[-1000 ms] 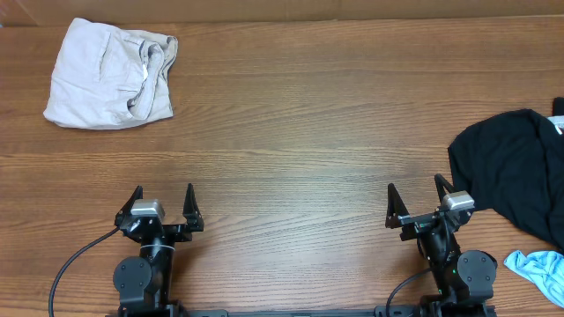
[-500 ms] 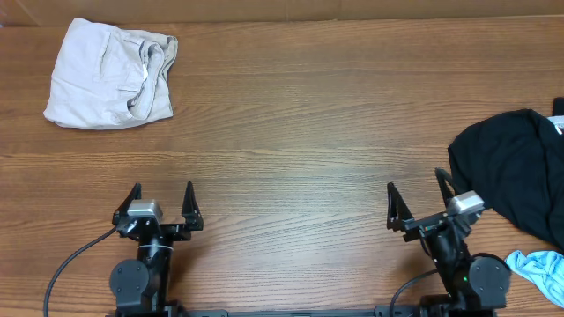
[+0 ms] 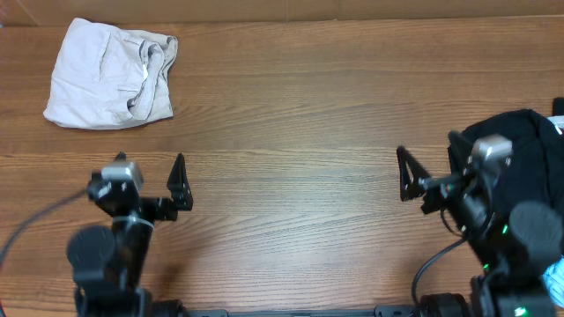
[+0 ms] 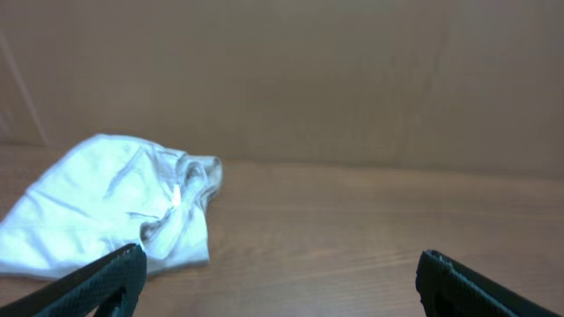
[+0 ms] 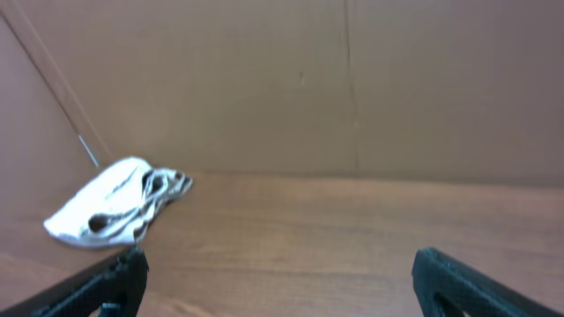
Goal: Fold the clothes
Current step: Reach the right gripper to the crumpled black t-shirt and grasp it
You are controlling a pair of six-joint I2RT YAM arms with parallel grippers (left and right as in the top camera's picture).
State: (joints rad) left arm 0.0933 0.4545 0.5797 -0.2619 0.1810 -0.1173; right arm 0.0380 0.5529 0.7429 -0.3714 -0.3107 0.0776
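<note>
The left gripper [image 3: 145,187] has its jaws spread wide with nothing between them; in the left wrist view [image 4: 282,264] the two dark fingertips [image 4: 123,269] sit at the bottom corners with wood and part of an off-white garment showing beyond the gap. The right gripper [image 3: 441,176] is likewise spread wide and holds nothing, and its own camera [image 5: 280,266] shows an empty gap between its tips. Both hang above the near part of the wooden table [image 3: 291,114], the left one on the left side, the right one on the right side. From above, the right arm covers part of the black garment [image 3: 542,158], a dark rumpled heap lying at the table's right edge, with a small white label [image 3: 557,126] showing at its far corner; whether the arm touches the cloth cannot be told. A scrap of light-blue cloth [image 3: 555,275] peeks out at the near right edge, mostly hidden by the arm. The off-white garment [image 3: 106,75] lies loosely bunched in the far left corner, well apart from both grippers; it appears ahead and to the left in the left wrist view [image 4: 97,207] and, smaller, in the right wrist view [image 5: 110,207]. A plain brown wall [image 4: 308,79] stands behind the table.
</note>
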